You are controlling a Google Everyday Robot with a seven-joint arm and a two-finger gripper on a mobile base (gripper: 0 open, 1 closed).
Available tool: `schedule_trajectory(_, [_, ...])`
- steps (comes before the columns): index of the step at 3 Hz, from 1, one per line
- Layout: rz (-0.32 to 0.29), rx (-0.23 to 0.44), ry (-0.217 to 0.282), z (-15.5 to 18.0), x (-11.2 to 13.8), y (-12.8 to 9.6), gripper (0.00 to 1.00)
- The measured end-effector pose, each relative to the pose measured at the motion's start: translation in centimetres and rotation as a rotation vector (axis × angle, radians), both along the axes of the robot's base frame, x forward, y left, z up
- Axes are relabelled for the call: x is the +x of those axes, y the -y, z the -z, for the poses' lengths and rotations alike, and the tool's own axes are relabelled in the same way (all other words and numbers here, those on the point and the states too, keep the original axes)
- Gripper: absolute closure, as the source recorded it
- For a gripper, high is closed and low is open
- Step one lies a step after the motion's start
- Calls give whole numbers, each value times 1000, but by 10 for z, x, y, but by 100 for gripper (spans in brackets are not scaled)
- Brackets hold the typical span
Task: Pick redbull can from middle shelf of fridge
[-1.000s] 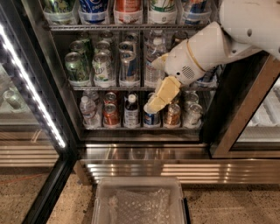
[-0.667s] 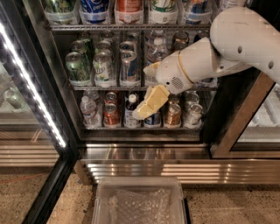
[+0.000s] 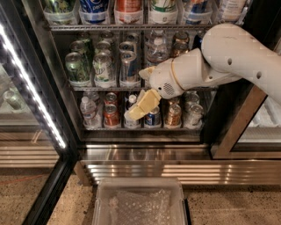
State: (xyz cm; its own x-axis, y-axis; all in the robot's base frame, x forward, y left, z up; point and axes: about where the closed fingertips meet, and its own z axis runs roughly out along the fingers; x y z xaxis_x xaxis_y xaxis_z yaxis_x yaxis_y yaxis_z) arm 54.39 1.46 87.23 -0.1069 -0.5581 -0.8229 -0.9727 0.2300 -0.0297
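Note:
The fridge (image 3: 145, 151) stands open, its white LED strip (image 3: 33, 99) running down the left frame. The middle shelf (image 3: 109, 87) holds lanes of tall cans and clear water bottles (image 3: 159, 46). The redbull can (image 3: 128, 66), blue and silver with a shiny top, stands at the front of a middle lane, between a silver-green can (image 3: 102, 68) and the arm. My gripper (image 3: 137, 94) is in front of the shelf edge, just right of and below the redbull can. Its cream fingers (image 3: 141, 105) are spread apart, pointing down-left, holding nothing.
The lower tier holds short cans (image 3: 112, 115) and a small bottle (image 3: 88, 112). The top tier holds bottles (image 3: 127, 9). Gold-copper cans (image 3: 180, 41) sit behind my wrist. A clear plastic bin (image 3: 140, 202) sits on the floor in front. The door frame (image 3: 237, 123) is at right.
My arm has swung left across the fridge front. The gripper has shifted left from the right lanes to just beside the redbull can's lane. The cans have not moved.

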Motion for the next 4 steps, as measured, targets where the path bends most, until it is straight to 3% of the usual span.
schedule_trajectory(2, [8, 12, 74, 0, 40, -8, 0])
schedule_trajectory(4, [59, 0, 91, 16, 77, -6, 0])
